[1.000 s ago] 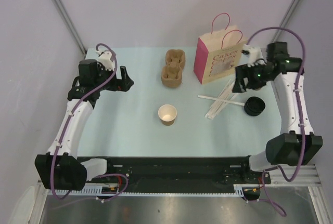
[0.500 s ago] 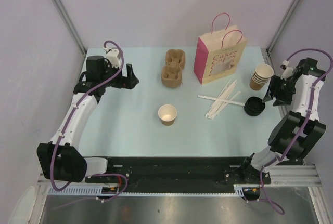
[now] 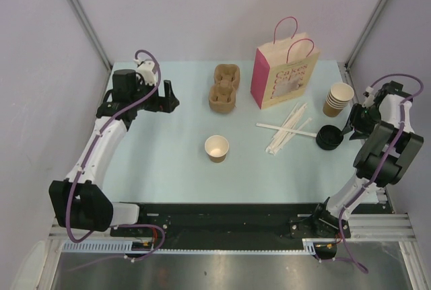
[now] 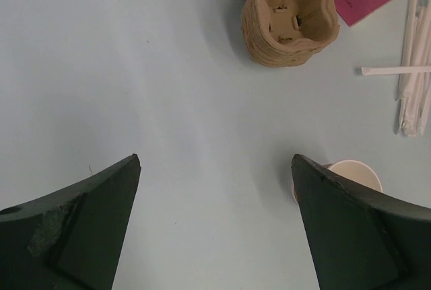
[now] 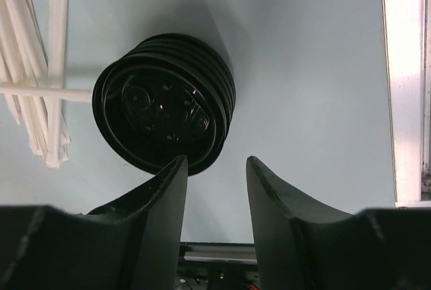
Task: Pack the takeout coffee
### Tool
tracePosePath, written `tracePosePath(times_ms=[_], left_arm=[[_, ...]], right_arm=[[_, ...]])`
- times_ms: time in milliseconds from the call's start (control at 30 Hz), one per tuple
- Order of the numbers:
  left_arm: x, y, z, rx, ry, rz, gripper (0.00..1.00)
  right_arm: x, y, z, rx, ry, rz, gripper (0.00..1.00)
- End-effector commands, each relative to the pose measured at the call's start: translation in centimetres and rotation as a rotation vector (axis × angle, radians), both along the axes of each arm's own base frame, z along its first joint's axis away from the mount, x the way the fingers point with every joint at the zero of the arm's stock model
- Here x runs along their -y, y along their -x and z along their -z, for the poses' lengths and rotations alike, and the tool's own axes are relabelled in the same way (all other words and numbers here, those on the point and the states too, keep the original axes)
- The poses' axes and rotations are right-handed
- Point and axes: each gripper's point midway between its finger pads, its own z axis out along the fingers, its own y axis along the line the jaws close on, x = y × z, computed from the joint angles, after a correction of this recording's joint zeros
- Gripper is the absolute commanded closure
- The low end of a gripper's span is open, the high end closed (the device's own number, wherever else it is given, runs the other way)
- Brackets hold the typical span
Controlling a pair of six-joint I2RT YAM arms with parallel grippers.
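No cup with a black lid on it shows. A small brown paper cup [image 3: 217, 147], open and lidless, stands mid-table; its rim shows in the left wrist view [image 4: 357, 172]. A stack of black lids [image 3: 328, 137] sits at the right. The pink paper bag [image 3: 283, 71] stands upright at the back. My left gripper [image 3: 168, 95] is open and empty above bare table [image 4: 215, 162], far left of the cup. My right gripper [image 3: 351, 125] is open and empty just right of the lid stack [image 5: 165, 101], which its left finger partly overlaps in the right wrist view [image 5: 215, 161].
A brown pulp cup carrier [image 3: 223, 88] lies left of the bag and shows in the left wrist view [image 4: 286, 24]. Wrapped white straws [image 3: 286, 128] lie between the cup and the lids. A stack of pale beige cups [image 3: 338, 98] stands at the right edge.
My right arm has swung from beside the bag out to the table's right edge, near the lids. My left gripper has shifted slightly back and right.
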Motion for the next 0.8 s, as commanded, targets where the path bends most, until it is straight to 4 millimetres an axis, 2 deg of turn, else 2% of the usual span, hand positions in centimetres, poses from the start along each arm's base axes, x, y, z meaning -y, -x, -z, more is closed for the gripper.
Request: tracePosePath(times_ms=[0,200,467,767], left_arm=[[0.1,-0.9,-2.0,0.06,-0.021,0.011,0.0],[-0.2,-1.0,-2.1,0.062,-0.037,0.003,0.0],[-0.2,-1.1,-2.0,0.06,-0.037,0.003,0.0],[-0.1,-1.1,-2.2,0.063,-0.029,-0.002,0.01]], right_arm=[[0.3,-1.6,0.6,0.033,0.03,-0.013,0.55],[0.2,-2.4,1.7,0.02,0.057,-0.041,0.56],[1.3,-2.4,2.6,-0.018,0.133,-0.042,0.6],[0.6,-2.4,3.2,-0.032,0.101,-0.05,0.64]])
